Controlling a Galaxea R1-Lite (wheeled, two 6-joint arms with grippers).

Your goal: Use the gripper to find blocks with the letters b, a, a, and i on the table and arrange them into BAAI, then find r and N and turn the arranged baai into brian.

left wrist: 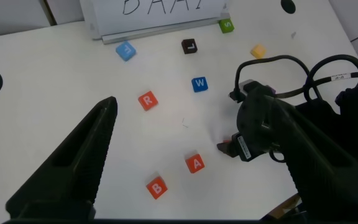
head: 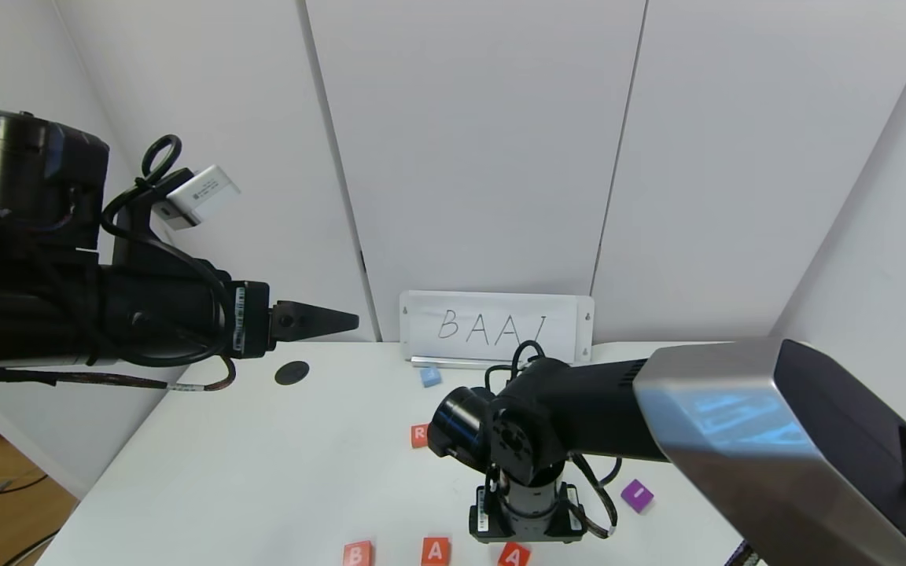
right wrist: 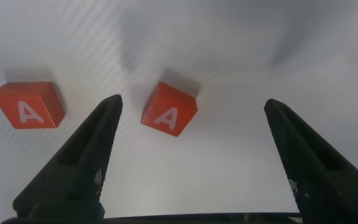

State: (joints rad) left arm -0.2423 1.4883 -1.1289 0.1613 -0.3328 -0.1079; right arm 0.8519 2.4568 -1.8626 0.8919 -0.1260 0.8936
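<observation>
Orange-red blocks B (head: 357, 553), A (head: 436, 550) and a second A (head: 513, 555) lie in a row at the front edge of the table (head: 225, 472). My right gripper (right wrist: 192, 102) points straight down, open, with the second A (right wrist: 169, 109) resting slightly turned on the table between its fingers, touching neither. The first A (right wrist: 28, 104) lies beside it. The purple I (head: 637, 495) sits to the right, and R (head: 419, 435) lies further back. The yellow N (left wrist: 258, 51) lies near the back. My left gripper (head: 343, 321) hovers high at the left, open and empty.
A white sign reading BAAI (head: 496, 326) stands at the back edge. Nearby lie a light blue block (left wrist: 125, 50), a black L block (left wrist: 189, 46), a green S block (left wrist: 226, 25) and a blue W block (left wrist: 199, 84). A black round hole (head: 292, 373) is at the back left.
</observation>
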